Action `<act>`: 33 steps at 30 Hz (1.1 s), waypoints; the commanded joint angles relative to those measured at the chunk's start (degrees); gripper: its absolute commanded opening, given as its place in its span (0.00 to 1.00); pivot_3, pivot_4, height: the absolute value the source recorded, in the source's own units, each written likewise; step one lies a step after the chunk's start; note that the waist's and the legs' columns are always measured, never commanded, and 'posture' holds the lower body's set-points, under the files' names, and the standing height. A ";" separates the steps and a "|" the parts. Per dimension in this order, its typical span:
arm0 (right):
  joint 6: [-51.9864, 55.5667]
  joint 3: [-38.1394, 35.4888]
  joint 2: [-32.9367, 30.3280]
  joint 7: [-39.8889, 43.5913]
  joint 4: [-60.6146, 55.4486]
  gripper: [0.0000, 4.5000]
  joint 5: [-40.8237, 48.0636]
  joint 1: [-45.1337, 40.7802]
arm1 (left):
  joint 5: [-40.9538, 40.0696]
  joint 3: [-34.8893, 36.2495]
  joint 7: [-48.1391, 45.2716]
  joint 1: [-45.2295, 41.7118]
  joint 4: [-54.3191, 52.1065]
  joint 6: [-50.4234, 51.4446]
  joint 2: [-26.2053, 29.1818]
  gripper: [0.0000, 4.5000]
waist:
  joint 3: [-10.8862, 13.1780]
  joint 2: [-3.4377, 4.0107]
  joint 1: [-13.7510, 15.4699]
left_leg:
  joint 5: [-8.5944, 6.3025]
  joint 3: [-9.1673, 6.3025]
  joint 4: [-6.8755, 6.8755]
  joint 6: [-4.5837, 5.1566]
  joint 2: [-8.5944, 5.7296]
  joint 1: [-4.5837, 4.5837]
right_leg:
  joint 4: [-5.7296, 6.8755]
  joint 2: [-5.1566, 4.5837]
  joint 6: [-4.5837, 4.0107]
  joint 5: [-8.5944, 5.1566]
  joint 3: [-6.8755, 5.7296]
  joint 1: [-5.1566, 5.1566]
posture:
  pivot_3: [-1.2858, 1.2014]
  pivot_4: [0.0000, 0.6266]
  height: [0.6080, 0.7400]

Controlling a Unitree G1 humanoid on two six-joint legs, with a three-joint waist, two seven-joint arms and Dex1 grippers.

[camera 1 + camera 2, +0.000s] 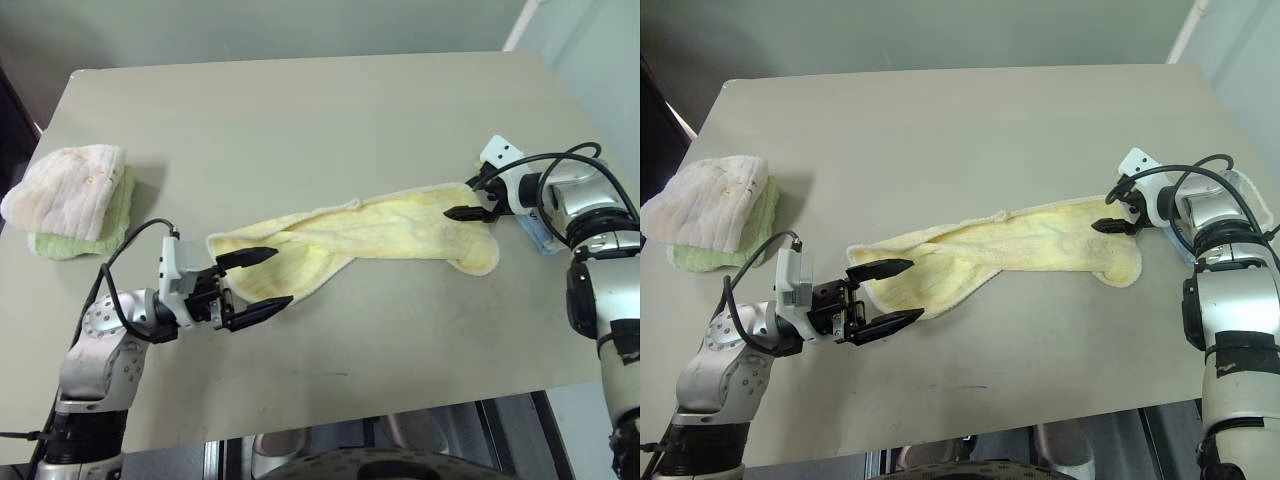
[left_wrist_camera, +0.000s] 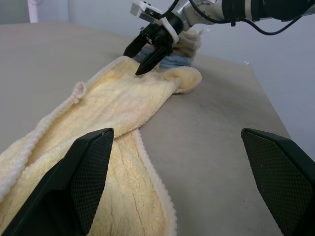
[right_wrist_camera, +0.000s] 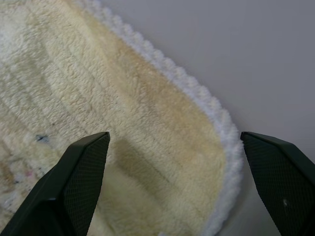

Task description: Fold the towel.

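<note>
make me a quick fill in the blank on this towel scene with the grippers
1. The yellow towel lies stretched out on the ____.
2. The left gripper is ____, at the towel's near end.
3. The right gripper is over the towel's ____ end.
4. The stack of folded towels sits on the robot's ____ side.

Missing words: table; open; far; left
</note>
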 commanded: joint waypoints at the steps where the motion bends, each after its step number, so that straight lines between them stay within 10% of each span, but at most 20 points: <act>1: 0.38 -1.41 -0.07 -0.72 0.01 1.00 -0.40 -1.77 | -1.21 1.90 0.13 0.64 -2.36 -0.30 0.77 0.99 | 0.00 0.00 0.00 | 0.00 0.00 0.00 0.00 0.00 0.00 | 0.01 0.00 0.00 0.00 0.00 0.00 | 0.52 0.24 1.00; 7: 1.26 -2.94 -0.35 0.27 0.21 0.88 0.26 -1.73 | -1.20 2.88 -0.14 1.62 -2.34 -0.59 1.49 1.00 | 0.00 0.00 0.01 | 0.00 0.00 -0.01 -0.01 0.00 0.00 | 0.00 0.00 -0.02 -0.01 0.00 0.00 | 0.52 0.24 1.00; 18: 1.35 -5.92 0.01 1.75 -0.16 0.02 1.51 -2.62 | -0.94 3.38 -0.31 0.48 -0.89 -1.28 1.69 1.00 | 0.00 0.01 0.00 | -0.01 0.00 -0.05 -0.02 0.00 0.00 | 0.01 0.00 -0.04 -0.01 0.00 -0.03 | 0.52 0.24 1.00; 33: -3.14 -8.78 -4.61 15.04 -9.71 0.01 5.02 -3.24 | 2.05 6.75 -1.20 -6.29 10.96 -9.07 1.07 1.00 | 0.01 0.02 -0.21 | 0.01 -0.01 -0.11 -0.04 0.00 -0.05 | 0.00 0.00 -0.08 -0.01 0.00 -0.10 | 0.52 0.24 1.00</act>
